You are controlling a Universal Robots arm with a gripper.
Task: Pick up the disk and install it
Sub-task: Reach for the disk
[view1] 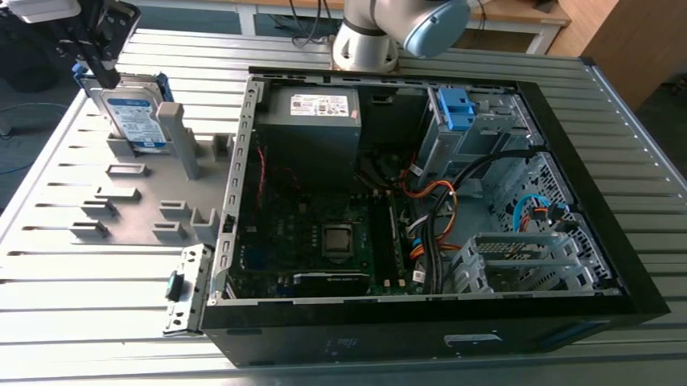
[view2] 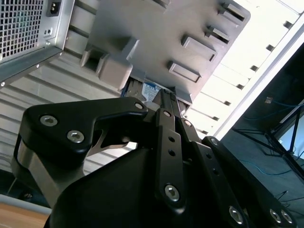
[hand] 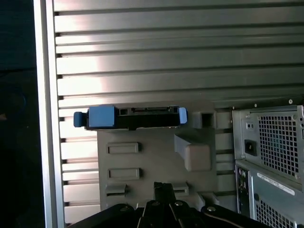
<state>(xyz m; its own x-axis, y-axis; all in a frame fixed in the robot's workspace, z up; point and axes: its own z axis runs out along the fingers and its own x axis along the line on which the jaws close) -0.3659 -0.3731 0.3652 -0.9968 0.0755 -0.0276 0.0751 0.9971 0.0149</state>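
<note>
I was at the pick-up step, with nothing lifted yet. The disk (view1: 134, 117), a flat silver hard drive with a white-and-blue label and a blue plastic bracket round its edges, stood on edge in a slot of the grey plastic holder plate (view1: 140, 211). That plate lay on the slatted metal table (view1: 64, 281), to the exterior view's left of the open black computer case (view1: 408, 320).

My black gripper (view1: 109, 79) hung just over the disk's upper edge, near one blue corner; I could not tell whether it touched there. In the first wrist view the gripper (hand: 164, 186) had its fingers drawn together with nothing between them, and the disk (hand: 133, 118) sat apart from it, edge-on in its slot. In the second wrist view the gripper (view2: 164, 97) pointed toward the disk (view2: 151, 90), of which a sliver of label showed.

By my judgement, a grasp would call for jaws parted wider than the disk is thick. They would need to be centred over that upper edge, squared to its faces, and lowered without knocking the holder's posts. The light-blue plastic clip (view1: 455, 108) on the metal drive cage (view1: 483, 133) stood well apart from the disk, inside the case.
</note>
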